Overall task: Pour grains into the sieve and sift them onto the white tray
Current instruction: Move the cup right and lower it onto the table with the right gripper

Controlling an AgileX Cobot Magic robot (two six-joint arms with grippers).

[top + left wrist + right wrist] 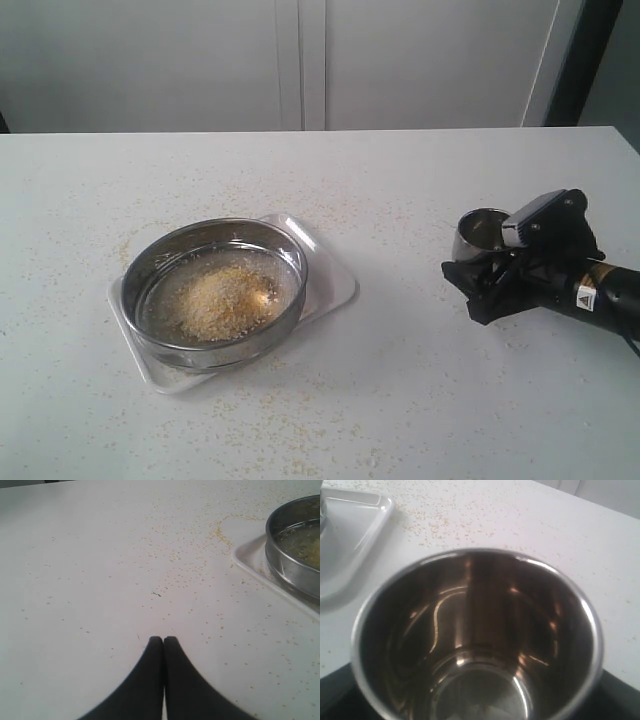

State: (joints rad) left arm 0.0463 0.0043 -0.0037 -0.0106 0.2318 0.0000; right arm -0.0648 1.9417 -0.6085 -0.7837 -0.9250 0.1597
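The sieve [225,226] rests on the white tray [335,280], left of the middle of the table. A heap of yellow and whitish grains [225,300] lies on its mesh. At the far right my right gripper [478,262] is shut on an upright steel cup [480,232]. The right wrist view looks into the cup [475,645], which looks empty, with a dark finger [332,692] beside it. My left gripper [163,640] is shut on nothing, over bare table; it does not appear in the exterior view. The sieve [287,565] and tray [250,562] are well off from it.
Sparse crumbs [300,440] are scattered over the white tabletop, thickest around the tray. A tray corner [350,535] lies beyond the cup in the right wrist view. A pale wall [300,60] rises behind the table's far edge.
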